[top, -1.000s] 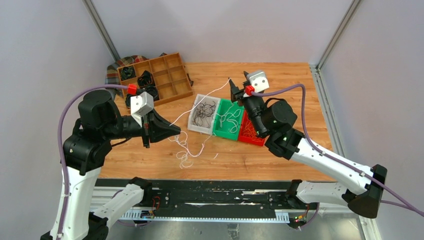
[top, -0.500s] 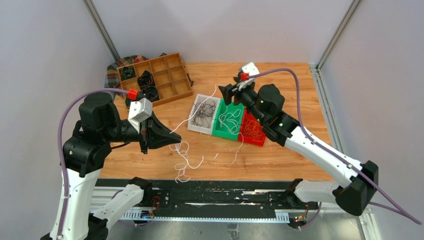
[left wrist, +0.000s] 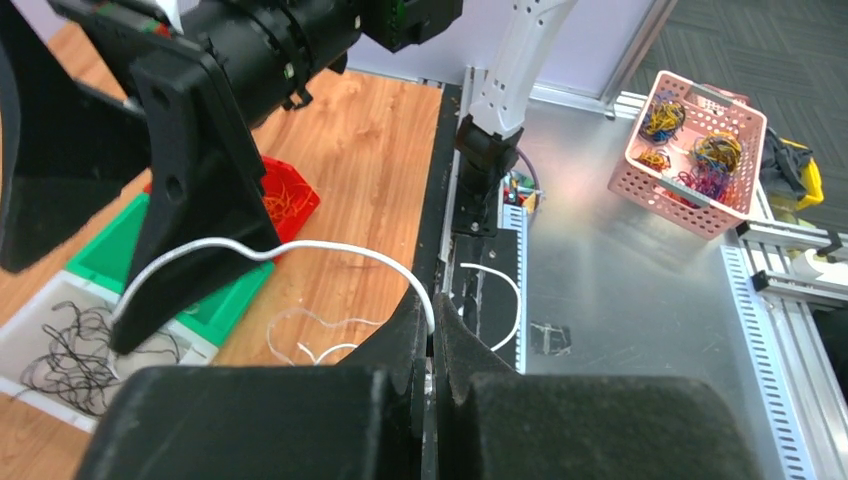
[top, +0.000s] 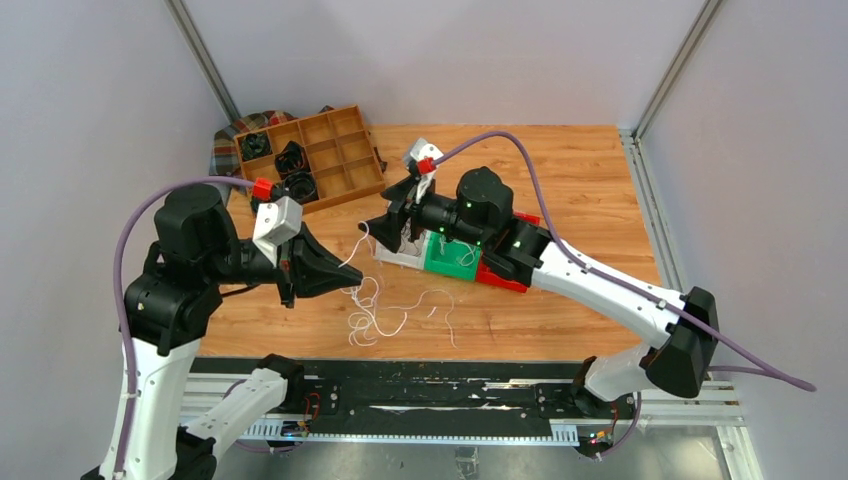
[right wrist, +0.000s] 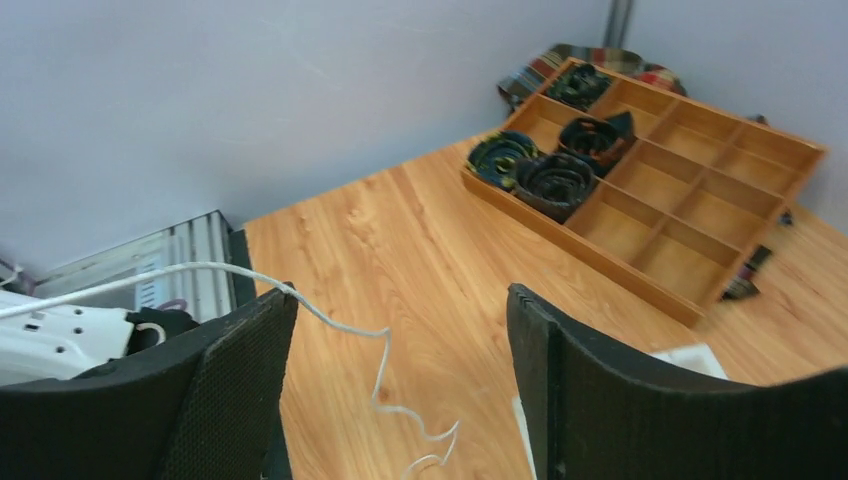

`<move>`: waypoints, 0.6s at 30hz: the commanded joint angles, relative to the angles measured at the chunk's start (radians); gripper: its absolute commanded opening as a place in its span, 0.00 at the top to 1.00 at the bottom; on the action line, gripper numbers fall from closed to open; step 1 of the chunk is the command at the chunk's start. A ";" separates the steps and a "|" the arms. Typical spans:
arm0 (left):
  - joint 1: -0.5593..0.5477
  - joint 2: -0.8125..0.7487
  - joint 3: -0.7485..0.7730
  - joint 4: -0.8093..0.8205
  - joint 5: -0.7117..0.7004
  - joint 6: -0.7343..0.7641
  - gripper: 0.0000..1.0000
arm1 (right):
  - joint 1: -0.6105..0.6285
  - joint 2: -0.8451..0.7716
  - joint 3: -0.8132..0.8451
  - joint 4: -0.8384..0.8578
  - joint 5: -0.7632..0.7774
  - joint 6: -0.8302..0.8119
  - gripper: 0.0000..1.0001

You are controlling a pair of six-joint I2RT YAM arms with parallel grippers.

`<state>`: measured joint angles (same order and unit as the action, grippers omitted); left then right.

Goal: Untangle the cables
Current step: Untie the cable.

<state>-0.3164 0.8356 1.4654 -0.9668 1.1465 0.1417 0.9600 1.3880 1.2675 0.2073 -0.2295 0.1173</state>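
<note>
Now the right gripper (top: 381,232) has swung over from above the bins to the middle of the top view, close to the left gripper (top: 352,272). Its two fingers have moved wider apart, and nothing is pinched between them. In the right wrist view, the thin white cable (left wrist: 330,244) only runs past the tip of one finger. The left gripper has its fingers pressed together on that white cable, low in the middle of the left wrist view. A moment ago the cable was pulled long and tight between the two arms. Now the rest of it lies in loose loops on the wooden desk (top: 560,170), just below the middle of the top view. I think the right gripper let go and has come close to take a new hold. Thin black cables (left wrist: 70,345) lie in the pale plastic tray (left wrist: 25,330), and thin orange cables (left wrist: 285,200) in the red plastic bin (top: 500,272). The green plastic bin (top: 440,258) sits between those two. So I think the white cable is still tangled.
</note>
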 commanded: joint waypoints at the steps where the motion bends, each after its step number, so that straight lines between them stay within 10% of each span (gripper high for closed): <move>1: 0.004 -0.021 0.016 0.162 -0.007 -0.113 0.99 | 0.036 0.034 0.092 -0.022 -0.078 0.045 0.21; 7: 0.004 -0.172 -0.233 0.703 -0.221 -0.546 1.00 | 0.012 -0.087 0.008 -0.055 -0.016 0.019 0.15; 18: 0.004 -0.178 -0.219 0.717 -0.449 -0.630 0.99 | -0.045 -0.397 -0.268 -0.147 -0.006 0.106 0.12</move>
<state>-0.3164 0.6609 1.2182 -0.3035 0.7990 -0.4156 0.9386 1.0550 1.0523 0.1139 -0.2218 0.1726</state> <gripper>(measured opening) 0.018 0.880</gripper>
